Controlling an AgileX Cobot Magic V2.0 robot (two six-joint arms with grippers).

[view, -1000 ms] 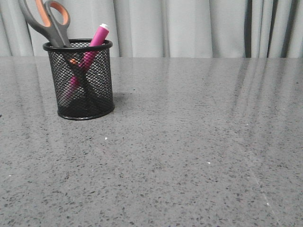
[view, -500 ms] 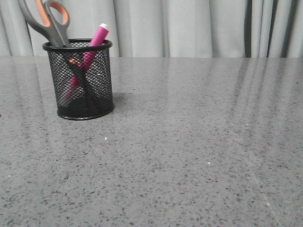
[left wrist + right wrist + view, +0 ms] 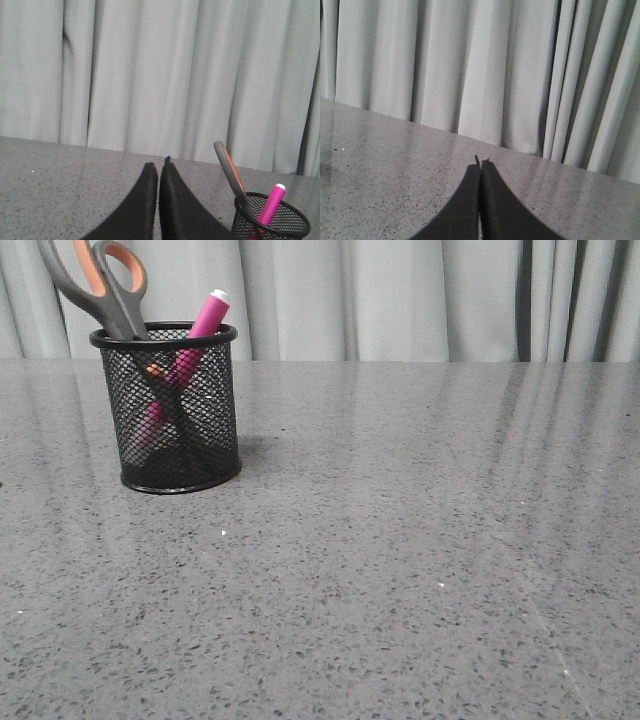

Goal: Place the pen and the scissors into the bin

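Observation:
The black wire-mesh bin (image 3: pixel 180 410) stands upright at the table's far left. Inside it the scissors (image 3: pixel 105 285) rest blades down, their grey, orange-lined handles sticking out above the rim. The magenta pen (image 3: pixel 205 318) leans in the bin beside them, white tip up. The left wrist view shows the bin (image 3: pixel 280 225), the scissors (image 3: pixel 231 172) and the pen (image 3: pixel 271 204) off to one side of my left gripper (image 3: pixel 158 167), which is shut and empty. My right gripper (image 3: pixel 480 165) is shut too, with nothing held, over bare table. Neither gripper appears in the front view.
The grey speckled table (image 3: pixel 400 540) stretches wide to the right of the bin. Pale grey curtains (image 3: pixel 400 295) hang along the table's far edge.

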